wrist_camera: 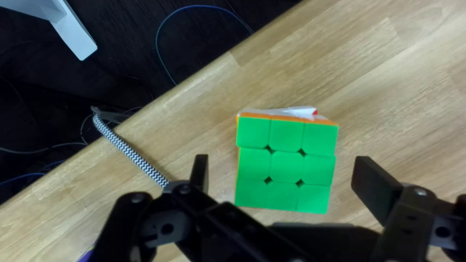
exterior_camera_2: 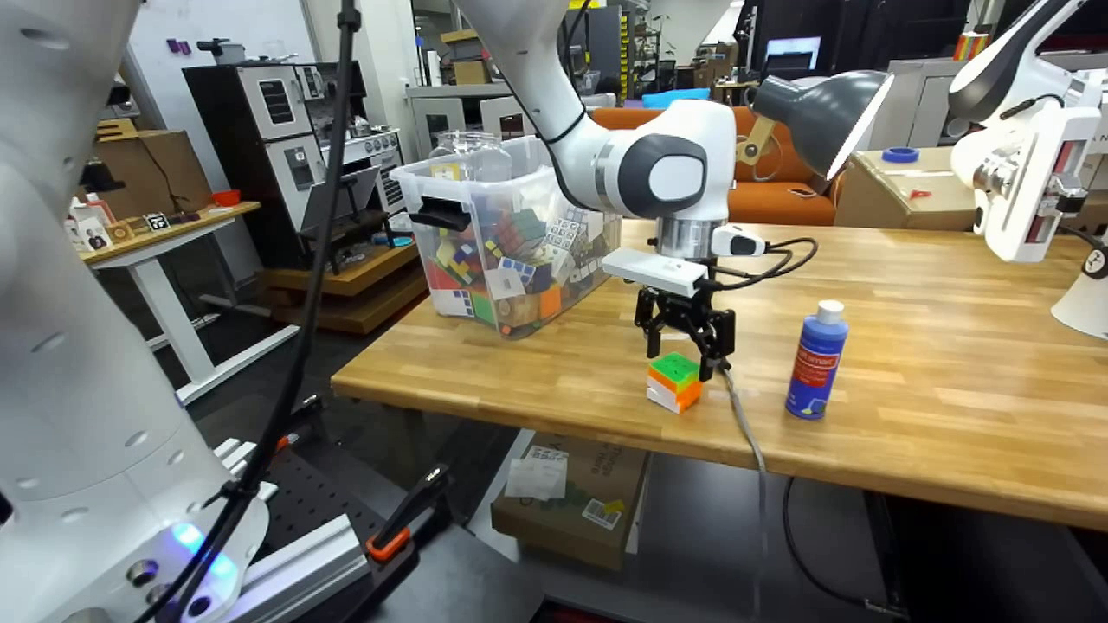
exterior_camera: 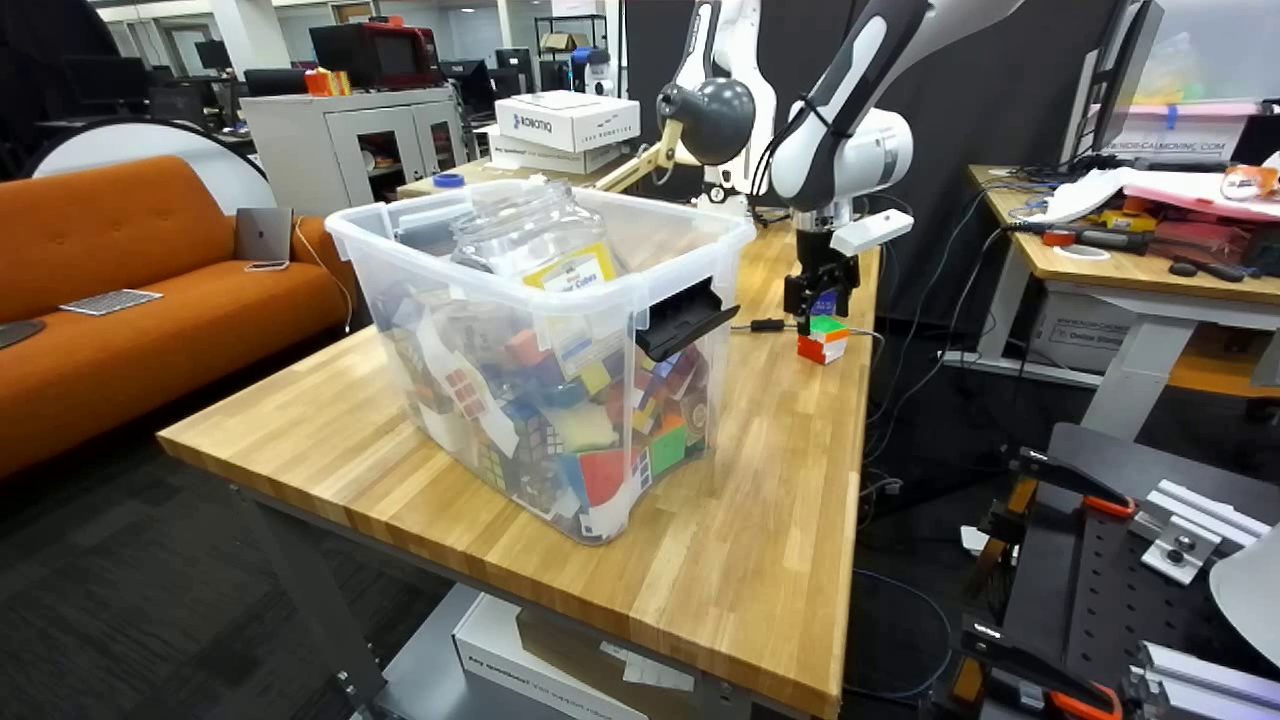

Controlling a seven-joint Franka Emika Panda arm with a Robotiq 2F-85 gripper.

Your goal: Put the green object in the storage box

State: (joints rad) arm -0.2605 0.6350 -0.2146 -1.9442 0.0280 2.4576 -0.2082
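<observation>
The green object is a small puzzle cube with a green top face and orange, white and red sides. It stands on the wooden table in both exterior views (exterior_camera: 823, 340) (exterior_camera_2: 674, 385) and in the wrist view (wrist_camera: 285, 165). Its layers are slightly twisted. My gripper (wrist_camera: 282, 162) is open and points down over the cube, which shows between the two fingers with a gap on each side. In the exterior views the fingertips (exterior_camera_2: 681, 362) are near the cube's top. The storage box (exterior_camera: 635, 300) is the large clear tub, open on top; it also shows in an exterior view (exterior_camera_2: 441, 183).
The box holds many puzzle cubes and a clear jar (exterior_camera: 535, 235). A blue bottle with a white cap (exterior_camera_2: 814, 368) stands near the cube. A grey braided cable (wrist_camera: 131, 154) crosses the table edge beside the gripper. A desk lamp (exterior_camera_2: 805, 121) and another arm (exterior_camera_2: 1030, 173) stand farther along.
</observation>
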